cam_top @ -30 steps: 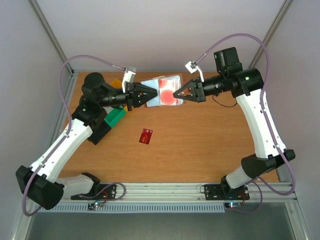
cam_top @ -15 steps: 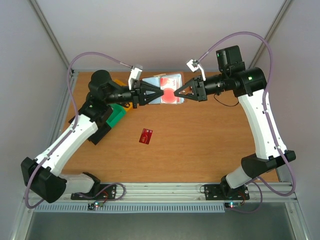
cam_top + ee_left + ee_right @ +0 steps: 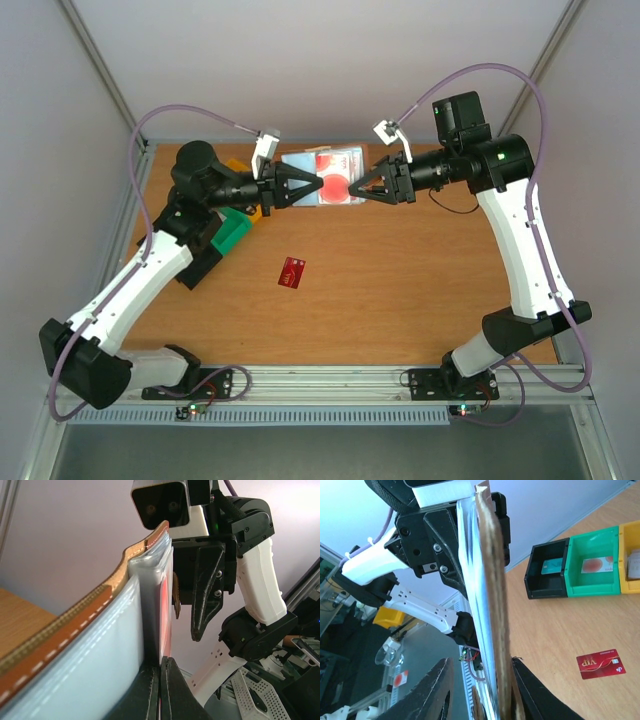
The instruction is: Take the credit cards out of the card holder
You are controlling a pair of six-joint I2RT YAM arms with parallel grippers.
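The card holder (image 3: 303,166) hangs open in the air at the back of the table, between my two grippers. It is brown outside (image 3: 492,580) and pale grey-blue inside (image 3: 75,650). A red credit card (image 3: 338,188) sits in its pocket and shows edge-on in the left wrist view (image 3: 166,605). My left gripper (image 3: 320,186) (image 3: 160,667) is shut on that card's edge. My right gripper (image 3: 353,190) (image 3: 481,661) is open and straddles the holder's other edge, one finger against the leather. Another red credit card (image 3: 292,271) (image 3: 601,663) lies flat on the table.
A row of bins stands at the left: black (image 3: 546,570), green (image 3: 232,233) (image 3: 592,565) and yellow (image 3: 630,560), each with something flat inside. The left arm crosses above them. The table's back wall is close behind the holder.
My left gripper pushed right toward the holder, then drew back slightly left. The right gripper's jaws look a little wider. The card on the table has not moved.
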